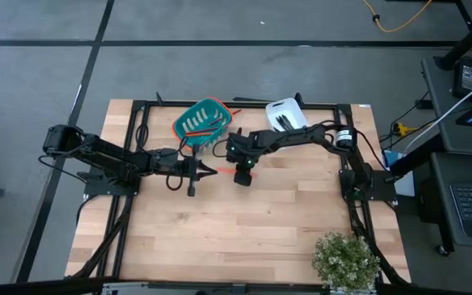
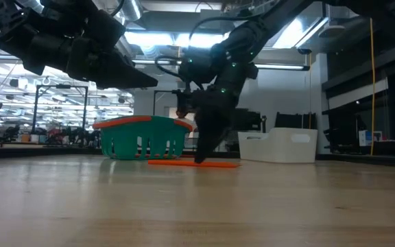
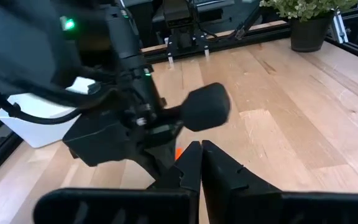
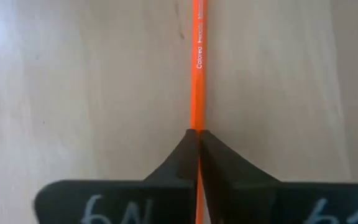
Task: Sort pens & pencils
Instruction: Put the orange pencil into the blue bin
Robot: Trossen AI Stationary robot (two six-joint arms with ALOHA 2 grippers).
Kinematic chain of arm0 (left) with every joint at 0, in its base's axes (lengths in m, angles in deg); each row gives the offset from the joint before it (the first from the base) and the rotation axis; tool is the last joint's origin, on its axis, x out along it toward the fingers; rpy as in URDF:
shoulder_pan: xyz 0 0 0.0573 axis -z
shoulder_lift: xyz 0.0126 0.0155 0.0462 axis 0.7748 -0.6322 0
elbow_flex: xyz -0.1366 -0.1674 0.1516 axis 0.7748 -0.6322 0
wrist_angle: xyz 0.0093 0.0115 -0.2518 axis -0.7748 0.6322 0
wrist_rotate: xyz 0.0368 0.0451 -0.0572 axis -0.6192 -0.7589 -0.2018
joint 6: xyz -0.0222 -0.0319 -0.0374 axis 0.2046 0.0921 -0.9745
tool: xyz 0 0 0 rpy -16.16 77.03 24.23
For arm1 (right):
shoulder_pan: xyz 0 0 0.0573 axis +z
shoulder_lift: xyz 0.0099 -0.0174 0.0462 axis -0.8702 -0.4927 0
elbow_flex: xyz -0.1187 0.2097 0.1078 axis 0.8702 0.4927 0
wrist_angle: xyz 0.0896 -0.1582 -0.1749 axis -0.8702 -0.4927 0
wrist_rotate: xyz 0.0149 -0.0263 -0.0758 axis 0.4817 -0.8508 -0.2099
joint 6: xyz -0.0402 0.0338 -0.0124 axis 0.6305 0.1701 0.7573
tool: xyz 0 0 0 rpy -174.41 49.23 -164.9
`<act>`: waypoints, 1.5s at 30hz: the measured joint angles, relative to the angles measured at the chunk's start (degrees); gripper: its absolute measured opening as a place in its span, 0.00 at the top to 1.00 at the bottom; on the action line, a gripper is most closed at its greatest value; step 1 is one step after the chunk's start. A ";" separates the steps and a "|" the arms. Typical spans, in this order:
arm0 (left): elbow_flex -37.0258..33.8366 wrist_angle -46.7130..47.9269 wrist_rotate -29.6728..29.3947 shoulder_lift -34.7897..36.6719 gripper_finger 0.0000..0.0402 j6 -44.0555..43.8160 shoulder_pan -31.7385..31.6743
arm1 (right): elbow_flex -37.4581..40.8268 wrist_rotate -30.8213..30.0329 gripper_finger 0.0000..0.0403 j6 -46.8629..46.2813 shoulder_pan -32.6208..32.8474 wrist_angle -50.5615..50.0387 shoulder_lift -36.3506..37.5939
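High view: wooden table (image 1: pixel 220 238) with both arms meeting near its middle, just in front of two bins at the far edge.
Right gripper (image 4: pixel 196 134): fingers pressed together on an orange pencil (image 4: pixel 197 68) that lies flat on the wood; the tips pinch it partway along its length, and the printed word "Colored" runs along the shaft beyond them.
Right gripper, low view: it points steeply down, tips at the table surface on the pencil (image 2: pixel 194 163), which lies level in front of the basket.
Left gripper (image 3: pixel 201 149): fingers closed against each other, nothing between them; it hangs above the table, aimed at the right arm's wrist just ahead of it.
Left gripper, high view: its tip (image 1: pixel 211 170) sits just beside the right gripper (image 1: pixel 242 175), apart from it.
Teal basket (image 1: pixel 201 123): far side of the table, orange-rimmed, holding a few pencils or pens, at least one of them red-orange.
White bin (image 1: pixel 286 115): beside the basket toward the right arm, with dark pens (image 1: pixel 280 121) inside.
Potted plant (image 1: pixel 347 260): near corner on the right arm's side, well apart from the work.
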 joint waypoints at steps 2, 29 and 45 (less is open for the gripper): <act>0.00 0.00 -0.02 0.00 1.00 0.01 0.00 | 0.02 -0.23 0.98 -0.66 0.88 1.34 -0.04; 0.00 -0.03 -0.01 0.00 0.96 0.01 0.00 | -3.08 -12.20 0.99 -0.54 6.02 5.70 0.65; 1.86 2.06 0.04 0.00 0.96 1.77 -0.09 | 10.12 -18.23 0.99 1.98 5.12 9.31 20.36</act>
